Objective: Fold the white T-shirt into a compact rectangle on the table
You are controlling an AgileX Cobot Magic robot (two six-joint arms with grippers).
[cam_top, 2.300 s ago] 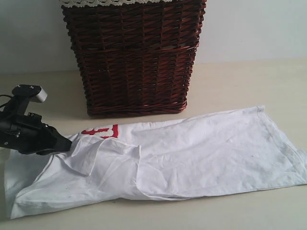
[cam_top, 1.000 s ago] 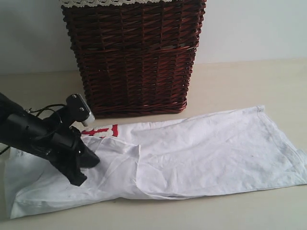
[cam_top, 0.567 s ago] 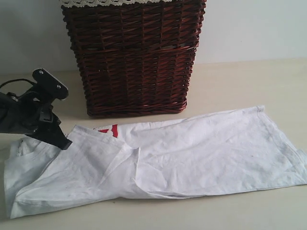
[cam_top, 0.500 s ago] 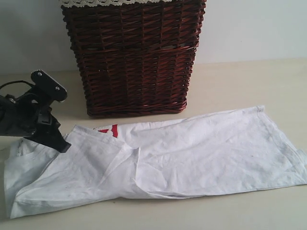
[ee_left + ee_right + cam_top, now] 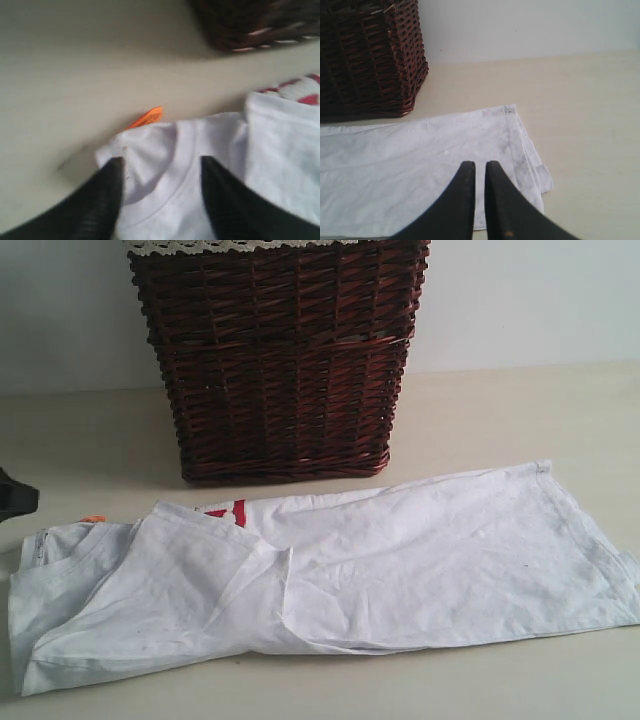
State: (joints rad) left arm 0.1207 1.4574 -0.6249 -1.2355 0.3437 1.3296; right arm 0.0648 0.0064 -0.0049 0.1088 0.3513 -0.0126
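The white T-shirt [image 5: 400, 560] lies flat on the table [image 5: 500, 410], folded into a long band running left to right. Its ribbed neck [image 5: 70, 540] and small orange tag [image 5: 92, 519] are at the left end, and a bit of the red patch [image 5: 228, 512] peeks out by the basket. Only a dark sliver of my left gripper [image 5: 12, 498] shows at the left edge. In the left wrist view that left gripper [image 5: 160, 167] is open, its fingers [image 5: 107, 195] either side of the neck [image 5: 170, 170], holding nothing. My right gripper [image 5: 480, 165] is shut and empty above the shirt's hem end [image 5: 520, 150].
A tall dark wicker basket [image 5: 280, 360] with cream lace trim stands right behind the shirt, close to its far edge. Its corner also shows in the right wrist view as the basket [image 5: 370, 55]. Bare table lies right of the hem [image 5: 590, 125], with a pale wall behind.
My left gripper has let go of the shirt's neck end, opened, and drawn back to the left edge of the exterior view. The released cloth now lies flat. The right gripper is unchanged.
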